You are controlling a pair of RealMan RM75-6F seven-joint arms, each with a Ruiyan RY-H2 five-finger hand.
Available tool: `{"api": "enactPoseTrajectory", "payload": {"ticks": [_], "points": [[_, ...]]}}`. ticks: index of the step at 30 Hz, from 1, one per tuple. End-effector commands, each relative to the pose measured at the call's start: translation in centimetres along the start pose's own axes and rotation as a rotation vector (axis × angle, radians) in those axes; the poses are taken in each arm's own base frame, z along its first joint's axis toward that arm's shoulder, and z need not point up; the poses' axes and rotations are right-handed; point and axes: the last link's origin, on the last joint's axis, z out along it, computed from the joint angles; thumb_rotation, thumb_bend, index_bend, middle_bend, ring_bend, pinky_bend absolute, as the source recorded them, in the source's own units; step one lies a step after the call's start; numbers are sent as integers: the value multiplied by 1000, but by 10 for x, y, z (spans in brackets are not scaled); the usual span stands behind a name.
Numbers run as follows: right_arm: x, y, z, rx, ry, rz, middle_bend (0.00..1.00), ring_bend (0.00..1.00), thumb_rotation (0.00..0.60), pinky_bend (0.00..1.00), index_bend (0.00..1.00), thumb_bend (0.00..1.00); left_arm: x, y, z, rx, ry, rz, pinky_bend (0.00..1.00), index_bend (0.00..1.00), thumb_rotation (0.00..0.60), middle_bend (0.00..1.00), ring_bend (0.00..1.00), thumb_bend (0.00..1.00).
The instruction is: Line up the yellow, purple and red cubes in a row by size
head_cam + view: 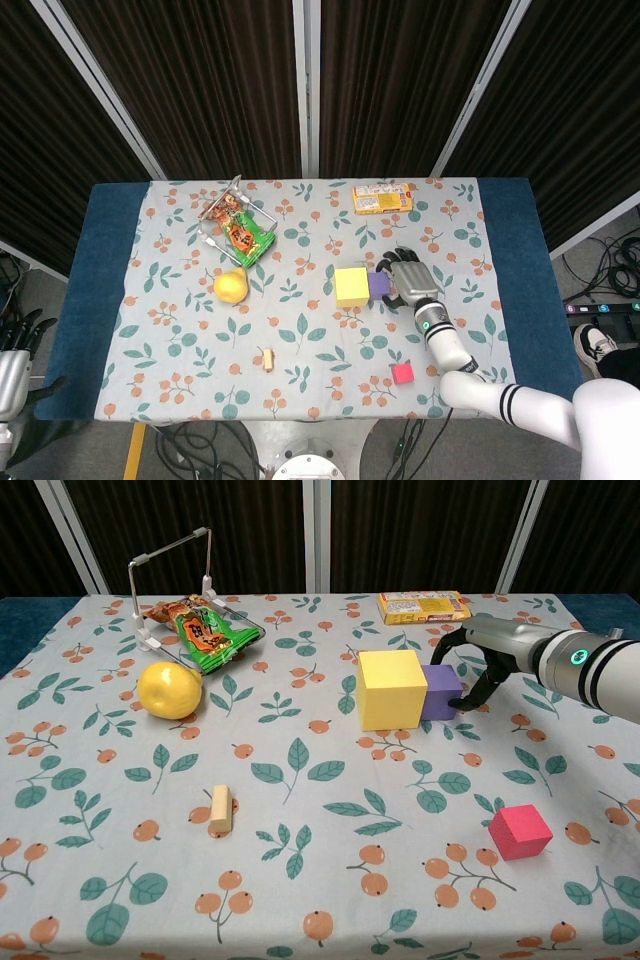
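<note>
One snack bag (205, 632) in wire rack (170, 585); R hand (478, 660) fingers cupping purple cube (438, 690) (touching yellow cube (392, 688)).

Open tablecloth (330, 880) runs along the near edge, broken only by a small wooden block (221, 808) and the red cube (520, 831). Mid-table, the yellow cube (391, 688) and purple cube (439, 691) stand touching, the right hand (478, 660) wrapped around the purple one. A wire rack (180, 590) with a snack bag, a yellow fruit (169, 689) and a flat box (423, 606) crowd the far side.

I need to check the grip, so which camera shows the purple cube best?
The chest view: the purple cube shows large between the yellow cube and the right hand. The head view shows only its small top.
</note>
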Motion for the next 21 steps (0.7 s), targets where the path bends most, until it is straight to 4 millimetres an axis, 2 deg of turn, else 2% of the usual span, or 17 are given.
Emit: {"api": "enactPoseTrajectory", "payload": {"ticks": [1,7,11,16,21], "points": [[0,0,0,1,-4,-5,106,0,600,0,243,202,0,0,0,2,0,0,146,242,600,193,164,48],[5,4,-7,8,4,-10,84,0,600,0,128,203,0,-1,-1,4,3,-2,146,242,600,193,164,48],[18,17,-25,19,36,-27,68,0,600,0,82,203,1,-3,-2,6,6,-2,146,242,600,193,164,48],[33,37,-67,79,50,-47,64,0,600,0,80,205,2,-1,-2,1,10,-1,146,242,600,193,163,47],[31,58,-113,146,35,-119,73,0,600,0,131,181,5,3,1,-13,20,1,146,242,600,193,164,48]]}}
